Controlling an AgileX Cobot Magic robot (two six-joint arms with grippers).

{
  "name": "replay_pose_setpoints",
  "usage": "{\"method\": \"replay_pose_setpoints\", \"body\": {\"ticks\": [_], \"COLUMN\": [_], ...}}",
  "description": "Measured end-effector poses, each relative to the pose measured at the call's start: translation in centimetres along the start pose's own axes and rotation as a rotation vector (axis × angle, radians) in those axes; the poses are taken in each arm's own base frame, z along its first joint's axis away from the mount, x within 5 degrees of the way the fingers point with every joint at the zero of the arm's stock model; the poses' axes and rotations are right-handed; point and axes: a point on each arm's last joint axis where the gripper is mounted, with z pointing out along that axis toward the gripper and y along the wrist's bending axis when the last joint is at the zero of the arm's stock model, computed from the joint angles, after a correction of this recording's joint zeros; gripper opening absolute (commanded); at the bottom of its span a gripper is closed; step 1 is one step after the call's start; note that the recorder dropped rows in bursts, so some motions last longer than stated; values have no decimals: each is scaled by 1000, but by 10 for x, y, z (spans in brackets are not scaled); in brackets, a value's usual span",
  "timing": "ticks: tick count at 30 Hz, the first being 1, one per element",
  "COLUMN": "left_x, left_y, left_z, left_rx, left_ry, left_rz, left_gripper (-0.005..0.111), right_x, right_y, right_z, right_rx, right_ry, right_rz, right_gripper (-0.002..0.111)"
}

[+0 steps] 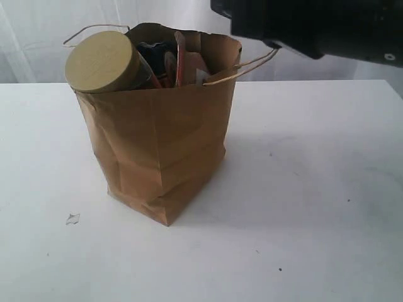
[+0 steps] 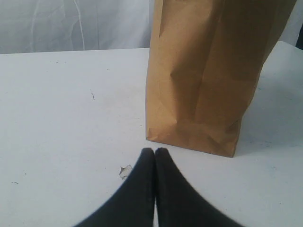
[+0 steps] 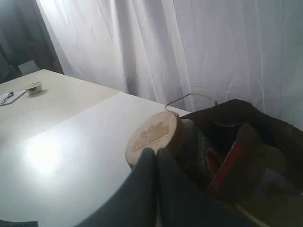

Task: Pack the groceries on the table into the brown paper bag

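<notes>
Both left hand (image 2: 155, 151) and right hand (image 3: 155, 151) are closed, empty; tan-lidded jar (image 1: 107, 61) leans lid-up in paper bag (image 1: 160, 145).

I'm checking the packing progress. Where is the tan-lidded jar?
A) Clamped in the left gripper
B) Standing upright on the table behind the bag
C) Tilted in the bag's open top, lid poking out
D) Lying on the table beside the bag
C: the tan-lidded jar leans in the open top of the brown paper bag, with its round lid poking out at the rim.
</notes>
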Motion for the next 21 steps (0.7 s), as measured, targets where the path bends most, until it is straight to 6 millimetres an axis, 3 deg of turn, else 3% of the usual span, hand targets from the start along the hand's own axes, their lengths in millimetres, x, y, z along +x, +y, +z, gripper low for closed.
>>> {"method": "replay_pose_setpoints", "body": {"ticks": [7,12,21], "left_x": [0,0,0], "left_y": [0,0,0], "left_z": [0,0,0], "left_rx": [0,0,0], "left_ry": [0,0,0], "left_rz": [0,0,0], "left_gripper": [0,0,0], "right_x": [22,22,11], "right_y": [10,19,18], "right_z": [-50,-83,-104], "right_rx": [12,-3,85], "right_ry": [-46,-127,-240], "right_rz": [-11,-37,-48], "right_gripper": [0,0,0]}}
